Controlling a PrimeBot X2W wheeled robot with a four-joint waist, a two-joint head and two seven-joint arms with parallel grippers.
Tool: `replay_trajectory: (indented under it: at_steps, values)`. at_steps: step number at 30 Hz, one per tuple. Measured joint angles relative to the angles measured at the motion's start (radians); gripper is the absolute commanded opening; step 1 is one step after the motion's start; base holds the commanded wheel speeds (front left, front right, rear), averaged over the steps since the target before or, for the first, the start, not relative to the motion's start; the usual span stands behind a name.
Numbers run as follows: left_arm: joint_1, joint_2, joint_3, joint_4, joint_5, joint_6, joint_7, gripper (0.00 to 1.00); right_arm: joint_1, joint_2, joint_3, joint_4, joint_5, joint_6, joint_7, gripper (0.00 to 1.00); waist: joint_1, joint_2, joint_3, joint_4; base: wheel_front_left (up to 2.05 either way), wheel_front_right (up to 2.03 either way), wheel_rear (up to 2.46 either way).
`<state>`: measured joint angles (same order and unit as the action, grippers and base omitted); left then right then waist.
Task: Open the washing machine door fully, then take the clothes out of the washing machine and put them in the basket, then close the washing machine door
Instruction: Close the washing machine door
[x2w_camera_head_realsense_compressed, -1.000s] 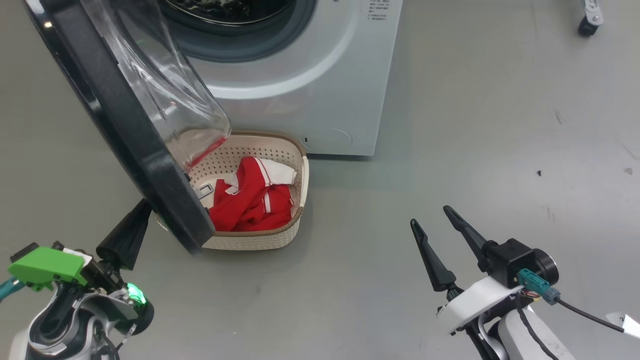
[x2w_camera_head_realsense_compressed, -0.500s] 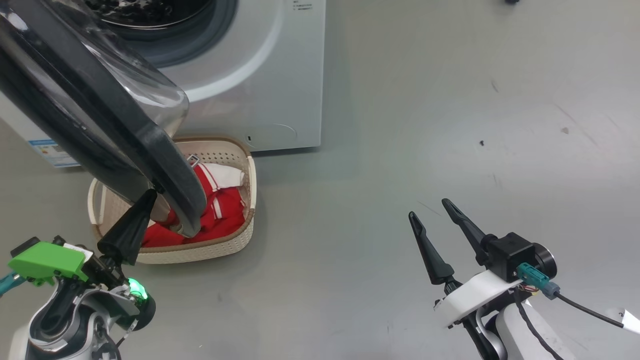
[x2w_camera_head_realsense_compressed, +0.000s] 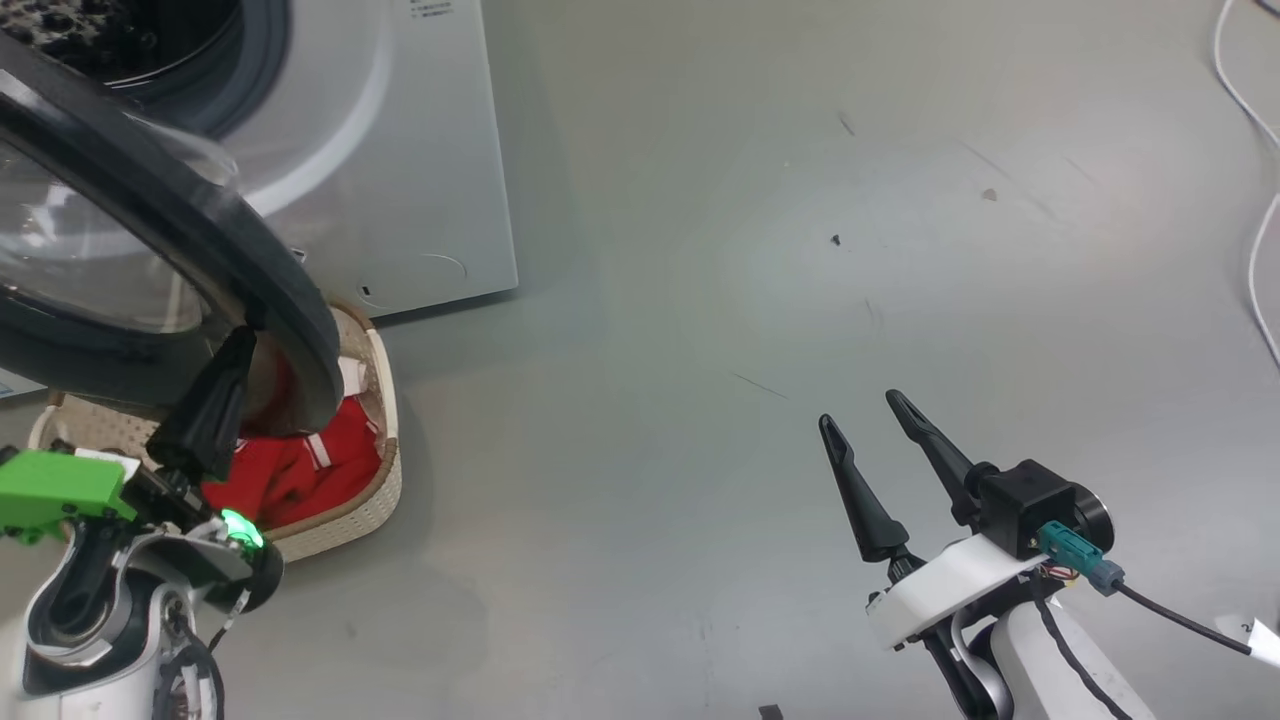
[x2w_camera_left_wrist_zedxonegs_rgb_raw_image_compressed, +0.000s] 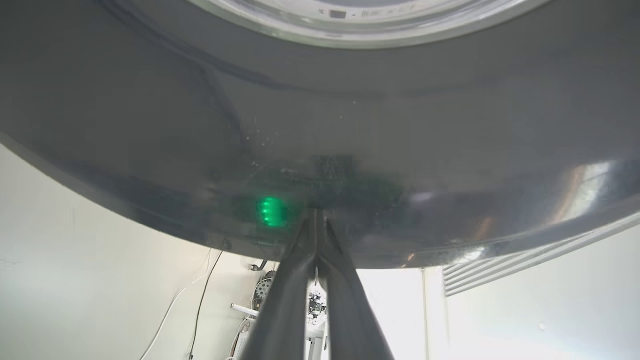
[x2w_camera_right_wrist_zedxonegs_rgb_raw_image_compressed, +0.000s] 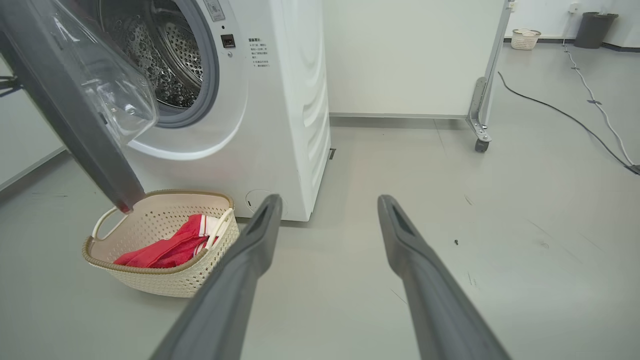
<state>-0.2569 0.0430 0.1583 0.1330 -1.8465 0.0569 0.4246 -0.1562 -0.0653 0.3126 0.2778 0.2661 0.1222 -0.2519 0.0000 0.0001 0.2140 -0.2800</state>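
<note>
Since a moment ago the head camera has turned, so the whole picture has slid sideways. The washing machine door (x2w_camera_head_realsense_compressed: 265, 285) has also swung round closer to the washing machine (x2w_camera_head_realsense_compressed: 400, 150), and its shiny black outside now faces the head camera. The big white washing machine stands on the grey floor (x2w_camera_head_realsense_compressed: 700, 420) with its round mouth not yet covered. In the right wrist view, the part of the steel drum that shows looks bare. The door hangs part way shut and leans out over the basket (x2w_camera_head_realsense_compressed: 388, 400), which sits on the floor just in front of the machine. The clothes (x2w_camera_head_realsense_compressed: 300, 465), red with white stripes, lie inside the basket, so the taking-out part looks done. I think this is the last step, closing the door. Next the door needs a slow, steady push along its swing until it meets the grey ring and shuts tight. The pushing tip should follow the curve so it does not slip off the smooth rim. The left end effector (x2w_camera_head_realsense_compressed: 238, 345) has its two fingers pressed tight together into one point. It holds nothing, and its tip touches the black rim near the door's low edge, as the left wrist view shows up close. The right end effector (x2w_camera_head_realsense_compressed: 858, 408) has its fingers spread wide and holds nothing. It hangs over bare floor, well apart from the door and the basket.
</note>
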Motion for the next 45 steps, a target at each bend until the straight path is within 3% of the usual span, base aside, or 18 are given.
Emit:
replay_trajectory:
  at_steps: [18, 34, 40, 45]
  values:
    - [-0.169, -0.007, 0.027, 0.054, -0.016, 0.001, -0.139, 0.00, -0.009, 0.008, -0.022, -0.012, 0.007, 0.000, 0.000, 1.00, 0.0000, 0.0000, 0.075, -0.106, 0.00, 0.00, 0.00]
    - [-0.194, -0.011, -0.051, 0.160, -0.049, -0.043, -0.148, 0.00, -0.009, 0.009, -0.042, -0.011, -0.006, 0.000, 0.000, 1.00, 0.0000, 0.0000, 0.042, -0.079, 0.00, 0.00, 0.00]
    - [-0.124, 0.010, -0.219, 0.190, 0.134, -0.087, -0.083, 0.00, -0.006, 0.009, -0.057, -0.010, -0.006, 0.000, 0.000, 1.00, 0.0000, 0.0000, 0.015, -0.042, 0.00, 0.00, 0.00]
    - [-0.050, 0.080, -0.327, 0.198, 0.295, -0.144, -0.061, 0.00, 0.002, 0.009, -0.069, -0.010, -0.008, 0.000, 0.000, 1.00, 0.0000, 0.0000, -0.011, 0.001, 0.00, 0.00, 0.00]
